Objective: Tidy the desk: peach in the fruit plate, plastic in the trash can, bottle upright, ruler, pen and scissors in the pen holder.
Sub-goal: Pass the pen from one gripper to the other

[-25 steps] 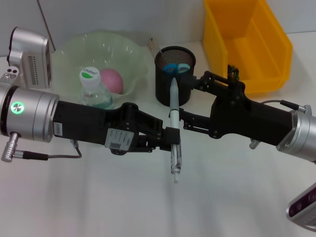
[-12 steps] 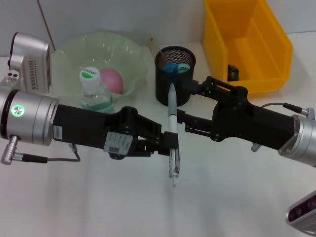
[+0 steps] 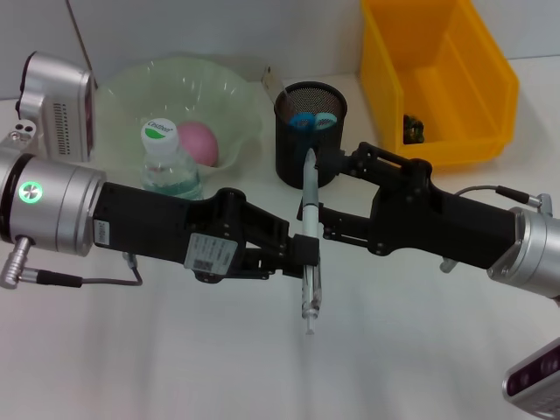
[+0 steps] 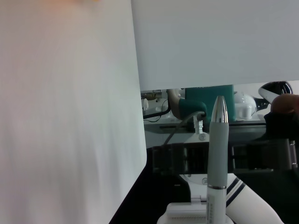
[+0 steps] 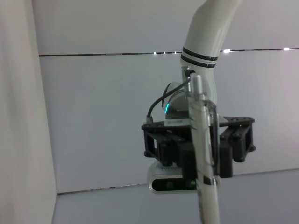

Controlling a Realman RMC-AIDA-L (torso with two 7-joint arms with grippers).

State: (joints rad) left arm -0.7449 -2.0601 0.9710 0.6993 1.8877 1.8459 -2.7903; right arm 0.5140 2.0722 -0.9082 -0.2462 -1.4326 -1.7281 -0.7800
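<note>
Over the middle of the white bench (image 3: 175, 367), in the head view, the two arms meet from opposite sides around a white pen (image 3: 309, 229) that is held nearly level, its clear end pointing to the front above the bench. The left hand (image 3: 306, 256) is clamped on the pen's front part, and the right hand (image 3: 322, 188) sits at the pen's back part with its fingers set apart on either side, not closed on it. Just behind the pen stands the black mesh pen holder (image 3: 311, 134), with blue scissors handles (image 3: 311, 121) showing inside it. To its left is the pale green fruit plate (image 3: 131, 92) with the pink peach (image 3: 197, 143) in it, and a small bottle (image 3: 167, 159) with a white cap stands upright at the plate's front edge. A yellow bin (image 3: 437, 74) sits behind the right arm. In the left wrist view, the pen (image 4: 217, 158) runs up the frame with its silver tip at the top, and the black right hand (image 4: 219, 158) crosses behind it. In the right wrist view, the pen (image 5: 204, 154) runs up the frame with the left hand (image 5: 198, 148) gripping it.
</note>
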